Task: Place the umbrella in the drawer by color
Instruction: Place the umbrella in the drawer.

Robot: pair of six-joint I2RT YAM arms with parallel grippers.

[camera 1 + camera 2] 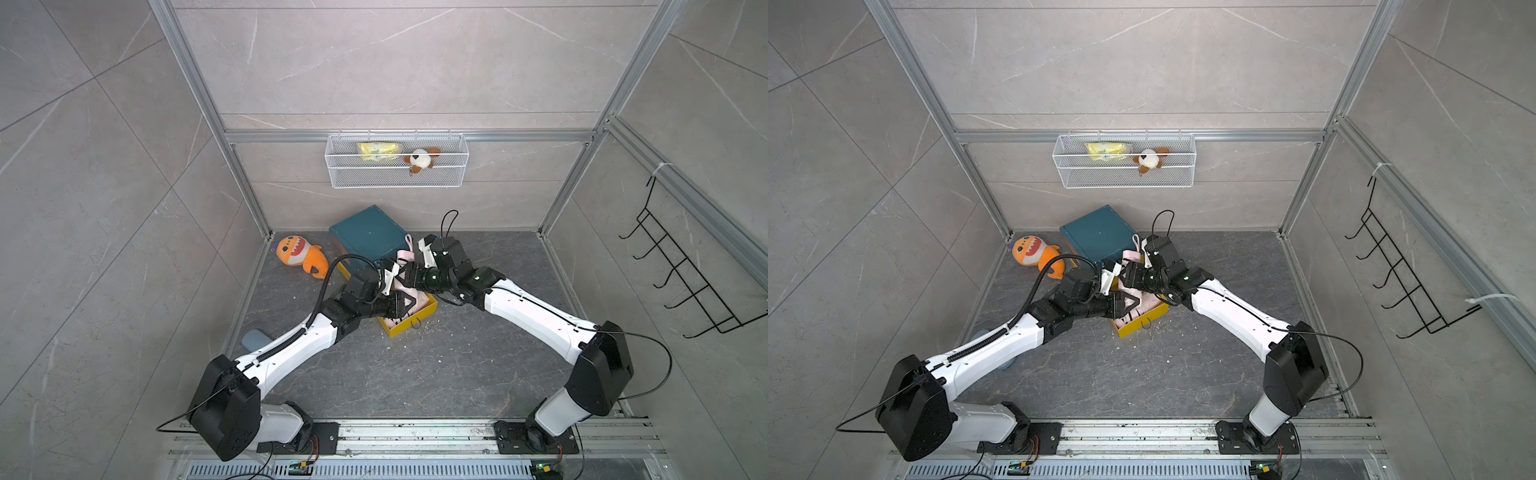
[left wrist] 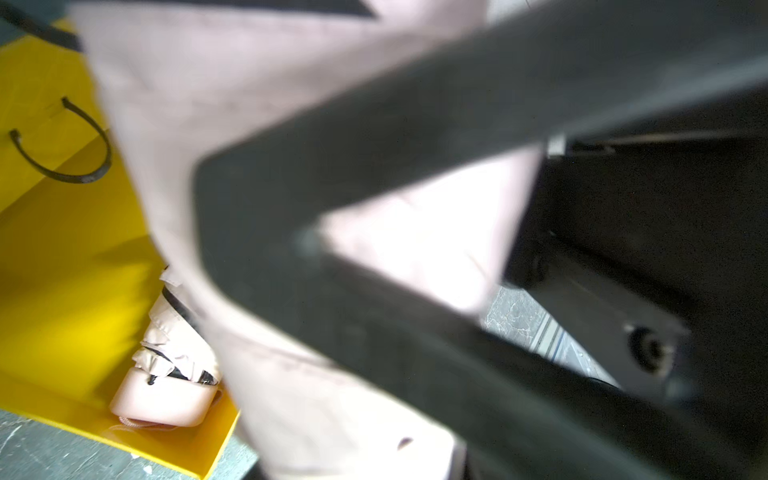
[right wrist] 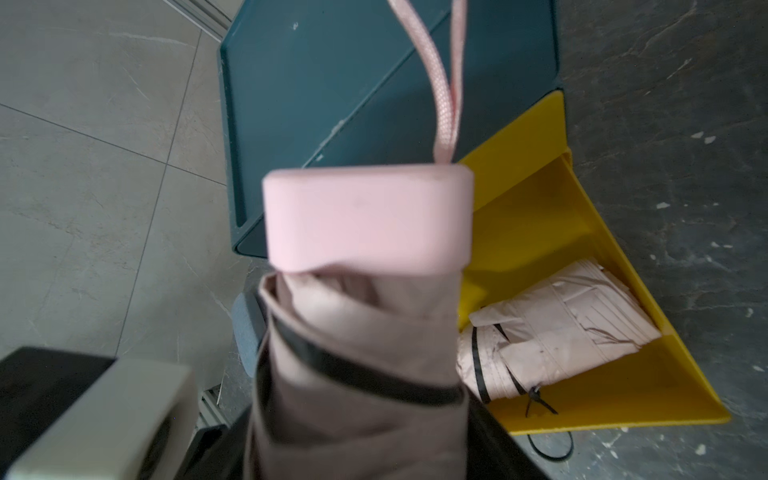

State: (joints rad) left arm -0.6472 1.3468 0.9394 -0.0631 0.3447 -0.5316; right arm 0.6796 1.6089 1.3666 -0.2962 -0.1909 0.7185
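Closest to the left wrist lens, a dark truss-shaped finger [image 2: 374,178] of my left gripper [image 1: 408,303] presses on the pale pink folded fabric umbrella [image 3: 361,340]. Fabric fills the gap to the opposite jaw, so I record that gripper as clamped on it. Whether my right gripper [image 1: 399,272] holds it or is letting go I cannot tell: the contact at its jaws is hidden. The umbrella hangs tilted above the yellow plastic drawer [image 1: 409,323], over the end nearest the teal cabinet [image 1: 368,232], handle end towards 12 o'clock.

Handling, by judgement: light, with a soft, smooth canopy that may slide over a stiff core, and a rigid pink handle cap [image 3: 368,216]. The best hold is across the banded mid-body, not the woven wrist strap [image 3: 442,95].

Views: both top views place the arms over the drawer but bury the contact. The wrist views show plainly a second pale pink folded umbrella [image 3: 561,328] lying inside the drawer, which the top views give only as pink patches. The right wrist view alone shows the cap's face.
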